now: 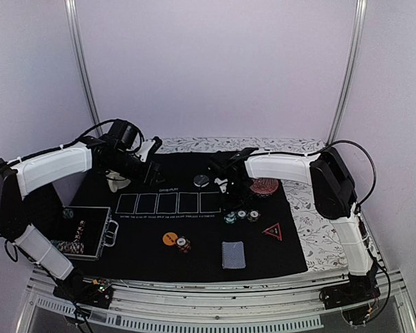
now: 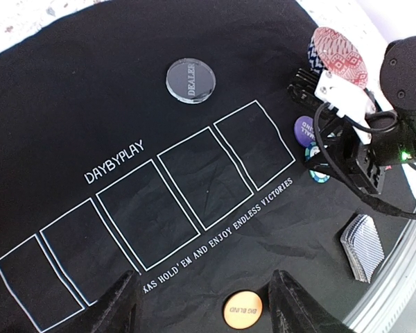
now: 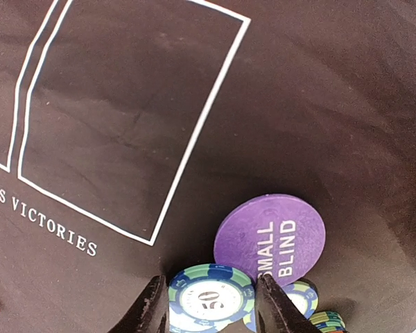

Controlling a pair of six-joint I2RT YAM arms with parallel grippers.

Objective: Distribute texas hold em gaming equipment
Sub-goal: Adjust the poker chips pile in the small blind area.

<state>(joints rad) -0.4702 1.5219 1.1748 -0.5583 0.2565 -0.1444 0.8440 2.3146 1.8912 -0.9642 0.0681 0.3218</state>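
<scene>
Fingers on my right gripper stand spread, one on either side of a blue-green chip; I can't tell whether they touch it. The purple disc lies flat just beside that chip. My left gripper hangs over the mat, fingers spread with nothing between them. The dealer disc, orange disc, cards and triangle lie apart on the mat.
</scene>
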